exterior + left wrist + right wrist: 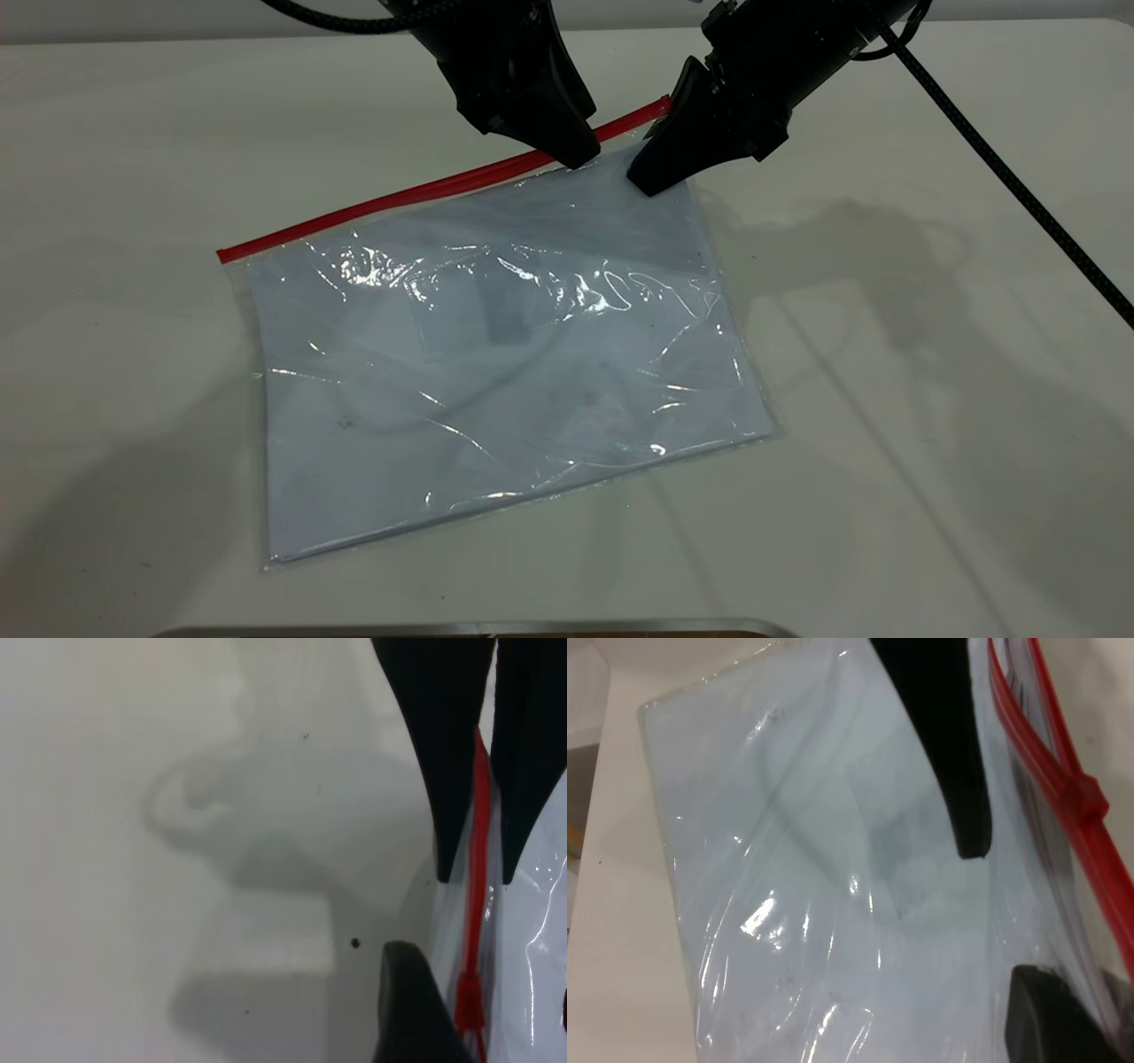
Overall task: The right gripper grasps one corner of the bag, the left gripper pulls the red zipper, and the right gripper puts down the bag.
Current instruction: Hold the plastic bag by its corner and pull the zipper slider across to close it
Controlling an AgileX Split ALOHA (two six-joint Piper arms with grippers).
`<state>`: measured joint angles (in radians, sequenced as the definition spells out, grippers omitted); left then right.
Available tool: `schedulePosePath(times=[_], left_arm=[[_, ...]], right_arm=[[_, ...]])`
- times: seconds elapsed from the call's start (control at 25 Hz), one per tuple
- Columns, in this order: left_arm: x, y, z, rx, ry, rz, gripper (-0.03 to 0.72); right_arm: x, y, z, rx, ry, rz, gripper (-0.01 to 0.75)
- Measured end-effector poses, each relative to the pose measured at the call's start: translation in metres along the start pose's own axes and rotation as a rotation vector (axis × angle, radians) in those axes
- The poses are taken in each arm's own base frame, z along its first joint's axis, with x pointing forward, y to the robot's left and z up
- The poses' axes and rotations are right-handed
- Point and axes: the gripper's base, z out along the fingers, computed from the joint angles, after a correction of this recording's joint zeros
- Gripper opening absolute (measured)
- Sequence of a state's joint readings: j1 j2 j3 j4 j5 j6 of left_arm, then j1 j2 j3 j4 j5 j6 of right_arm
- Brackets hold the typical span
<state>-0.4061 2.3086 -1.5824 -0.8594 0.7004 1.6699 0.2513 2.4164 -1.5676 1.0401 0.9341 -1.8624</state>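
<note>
The bag [496,354] slants up from the white table, with white sheets inside. The red zipper [425,190] runs along its far edge. My right gripper [651,177] is shut on the corner of the bag [660,124] where the red strip ends; in the right wrist view one finger [1059,1019] sits under the plastic. My left gripper [576,155] hangs over the zipper just left of it. In the left wrist view it [483,983] is open, with the red slider tab [469,1005] between its fingers. The right gripper [478,870] shows farther along the strip.
The right arm's braided cable [1019,190] runs diagonally over the table at the right. A metal edge [461,627] lies along the near side of the table. The bag's near corners [275,554] rest on the table.
</note>
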Motion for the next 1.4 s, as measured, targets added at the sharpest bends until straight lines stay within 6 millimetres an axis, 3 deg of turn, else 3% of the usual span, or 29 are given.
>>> schedulePosePath(times=[0.64, 0.76, 1.12, 1.4], left_arm=[[0.005, 0.003, 0.009, -0.018, -0.02, -0.034, 0.45], [0.005, 0.003, 0.009, -0.018, -0.021, -0.032, 0.391], [0.005, 0.003, 0.011, -0.014, -0.03, -0.039, 0.084], [0.005, 0.003, 0.012, -0.014, -0.035, -0.053, 0.049]], right_arm=[[0.0, 0.0, 0.0, 0.0, 0.0, 0.002, 0.033], [0.0, 0.0, 0.0, 0.0, 0.0, 0.002, 0.033], [0.0, 0.0, 0.0, 0.002, 0.001, 0.003, 0.034], [0.002, -0.002, -0.002, 0.007, 0.0, 0.047, 0.034]])
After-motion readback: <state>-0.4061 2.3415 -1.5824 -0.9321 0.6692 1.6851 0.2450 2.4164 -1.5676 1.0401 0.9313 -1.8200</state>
